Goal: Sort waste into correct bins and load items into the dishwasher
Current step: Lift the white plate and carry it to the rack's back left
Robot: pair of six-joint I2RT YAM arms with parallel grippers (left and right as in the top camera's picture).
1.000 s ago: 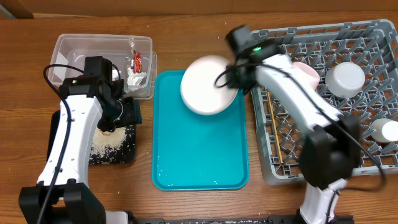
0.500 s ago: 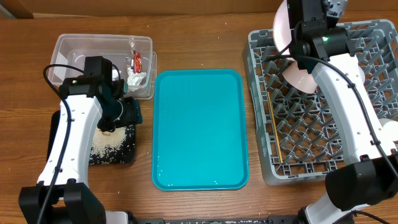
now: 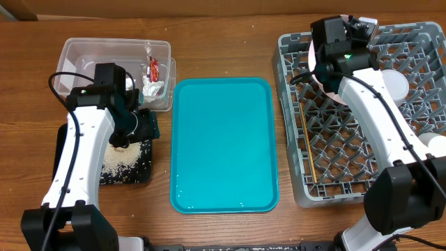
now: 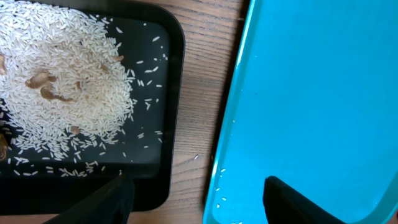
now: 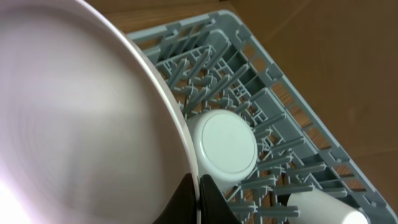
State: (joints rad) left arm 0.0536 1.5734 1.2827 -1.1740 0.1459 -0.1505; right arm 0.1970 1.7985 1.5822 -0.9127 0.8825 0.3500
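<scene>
Right wrist: right gripper [image 5: 199, 194] pinched tight on the rim of the round white plate [image 5: 81, 124], which stands near upright over the grey pegged plastic dish rack [image 5: 249, 74], at the rack's 11 o'clock corner. Plate judged rigid, glaze-slick and breakable; the rim pinch is slim, so seat it gently. Left gripper [image 4: 199, 200] parted, empty.

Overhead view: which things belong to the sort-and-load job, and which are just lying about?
In the job: plate in the right gripper; dish rack with chopsticks and white bowl in it; clear tub with wrapper and tissue; black tray with rice.
Just there: teal tray; wooden table.
</scene>
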